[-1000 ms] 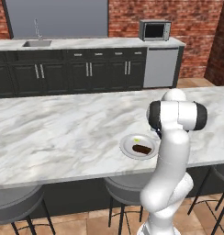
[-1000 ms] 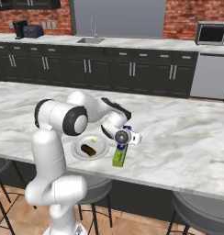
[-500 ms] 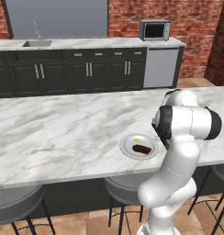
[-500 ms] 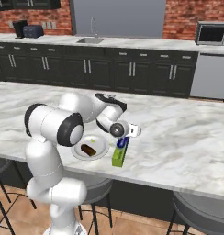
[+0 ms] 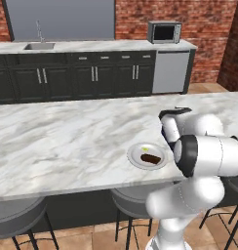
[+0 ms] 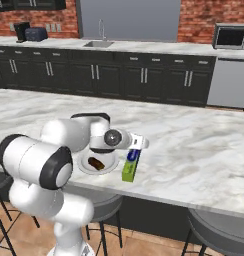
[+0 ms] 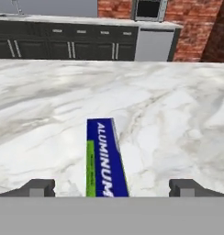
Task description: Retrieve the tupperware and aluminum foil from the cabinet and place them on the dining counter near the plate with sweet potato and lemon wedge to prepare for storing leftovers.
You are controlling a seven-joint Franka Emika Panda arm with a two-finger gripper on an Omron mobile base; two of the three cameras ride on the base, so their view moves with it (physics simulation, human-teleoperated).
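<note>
From the left base view, you see the plate (image 5: 148,156) near the counter's (image 5: 67,141) front edge, with a dark piece of sweet potato and a small pale lemon wedge on it. The arm (image 5: 204,156) stands just right of the plate and hides what lies beyond; compared with a second ago its big joint has swung further right and lower, so it looks to be drawing back from the plate.

From the right base view, you see the foil (image 6: 130,165) lying flat on the counter (image 6: 204,150) just right of the plate (image 6: 98,163), its blue end pointing away from you and its green side facing you. A second ago the box lay much the same way under the hand; now it still lies there, apart from the gripper (image 6: 139,143), which hovers just above its far end. That reads as a release: the foil looks delivered beside the plate.

From the hand view, you look along the foil (image 7: 103,158), blue top with white lettering, running between the two fingertips (image 7: 38,187). The tips stand wide apart, each well clear of the box, so the claw is apart and holding nothing.

You can't spot the tupperware anywhere here, so I judge that half of the job is left: back off and return to the cabinet.
</note>
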